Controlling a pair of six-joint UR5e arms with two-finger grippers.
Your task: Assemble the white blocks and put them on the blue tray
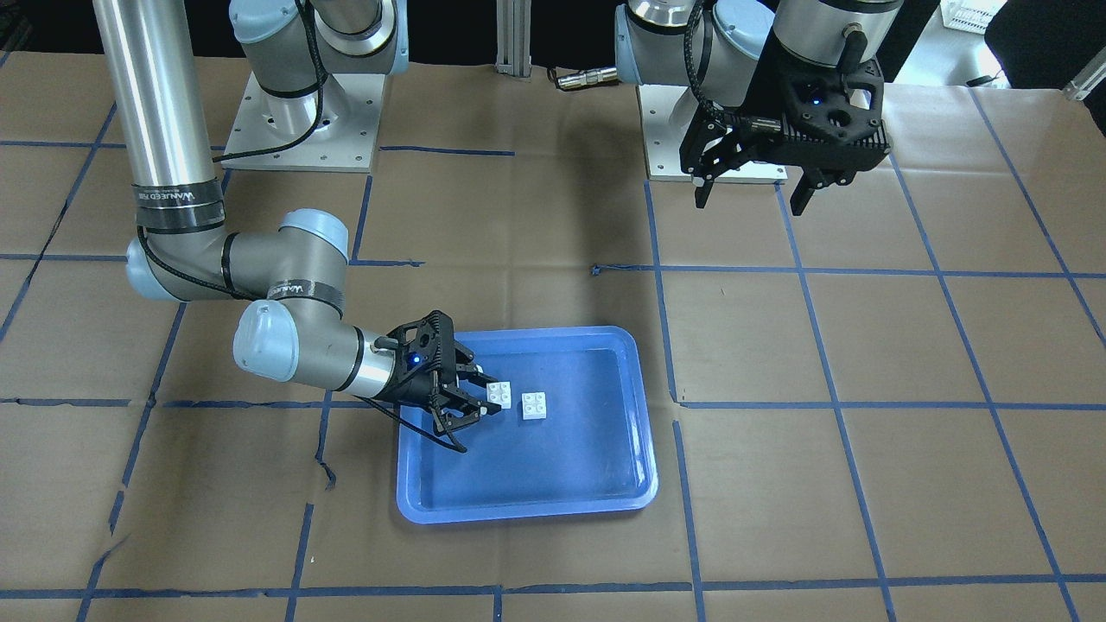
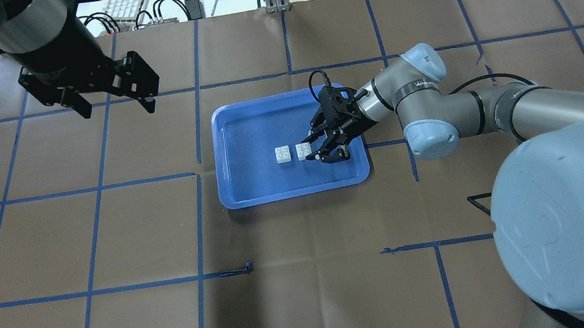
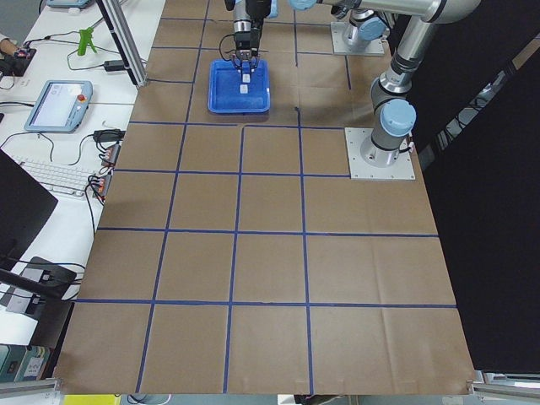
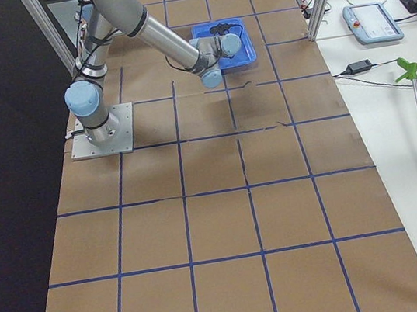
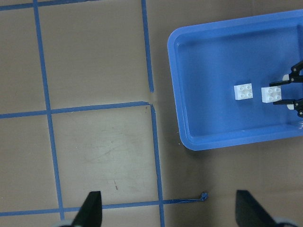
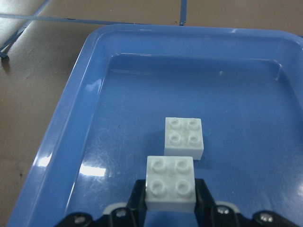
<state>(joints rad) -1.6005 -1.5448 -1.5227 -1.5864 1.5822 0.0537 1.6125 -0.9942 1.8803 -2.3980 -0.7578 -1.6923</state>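
Two white blocks lie apart, studs up, in the blue tray [image 1: 562, 466] [image 2: 250, 135]. My right gripper [image 1: 486, 395] [image 2: 311, 148] reaches low into the tray, its fingers closed on the sides of one white block [image 1: 498, 394] [image 2: 302, 150] [image 6: 170, 182] at the tray floor. The other white block [image 1: 534, 404] [image 2: 284, 155] [image 6: 184, 137] sits free a short gap beyond it. My left gripper [image 1: 752, 194] [image 2: 118, 107] is open and empty, high above the table and well away from the tray. Its wrist view shows the tray [image 5: 213, 61] and both blocks [image 5: 244, 91].
The table is brown paper with a grid of blue tape lines [image 2: 199, 218]. The arm base plates [image 1: 298, 121] stand at the robot's side. A keyboard [image 3: 51, 173] and a pendant [image 3: 57, 103] lie on a side bench beyond the table's edge.
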